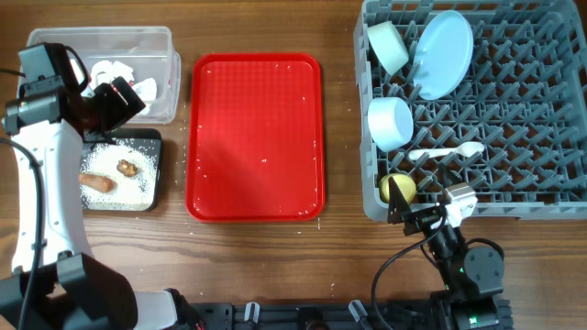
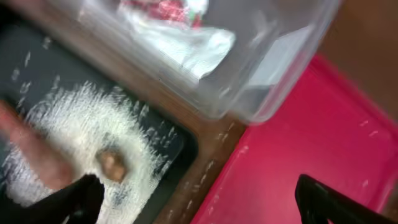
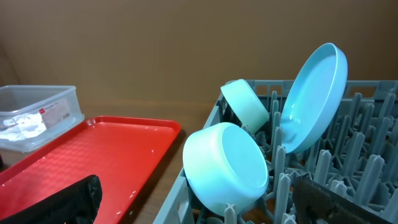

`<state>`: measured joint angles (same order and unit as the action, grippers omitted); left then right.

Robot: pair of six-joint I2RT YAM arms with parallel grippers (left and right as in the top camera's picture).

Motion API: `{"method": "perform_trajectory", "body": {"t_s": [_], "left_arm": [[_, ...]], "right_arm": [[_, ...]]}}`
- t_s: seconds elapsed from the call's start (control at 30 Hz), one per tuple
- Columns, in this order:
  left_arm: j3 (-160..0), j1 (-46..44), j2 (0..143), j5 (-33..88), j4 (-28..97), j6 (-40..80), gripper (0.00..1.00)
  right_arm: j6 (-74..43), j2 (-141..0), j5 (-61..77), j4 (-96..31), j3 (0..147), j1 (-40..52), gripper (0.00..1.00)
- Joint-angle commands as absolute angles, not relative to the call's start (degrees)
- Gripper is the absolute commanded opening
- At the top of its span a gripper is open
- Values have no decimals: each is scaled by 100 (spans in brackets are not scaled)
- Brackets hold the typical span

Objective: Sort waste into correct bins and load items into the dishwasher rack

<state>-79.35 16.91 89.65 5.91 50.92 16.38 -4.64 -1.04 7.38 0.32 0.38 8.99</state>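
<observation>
Hovering left of the flat red plastic tray (image 1: 257, 110), left gripper (image 2: 199, 190) gapes empty over the shallow black tray (image 2: 37, 68) holding loose white rice grains (image 2: 81, 118), right gripper (image 3: 199, 196) equally open and empty right of it, and the left one probably draws back toward the front next.

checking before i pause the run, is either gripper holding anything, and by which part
Nothing is held. The left gripper and the right gripper both stand open, with nothing between the jaws of either.
</observation>
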Motion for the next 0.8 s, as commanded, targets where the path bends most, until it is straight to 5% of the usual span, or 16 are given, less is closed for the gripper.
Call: {"method": "perform_trajectory", "body": {"t_s": [0.0,0.47,0.77], "left_arm": [[-7334,1103,8016,725,4134,1483,100],[-2123,770,3284,1155,685,1194,100],[-676,770,1066,786,301,1046,100]], "right_arm": [[-462,-60,639,45,30,880,100],[-462,-60,639,45,30,880,100],[-462,-60,639,45,30,880,100]]}}
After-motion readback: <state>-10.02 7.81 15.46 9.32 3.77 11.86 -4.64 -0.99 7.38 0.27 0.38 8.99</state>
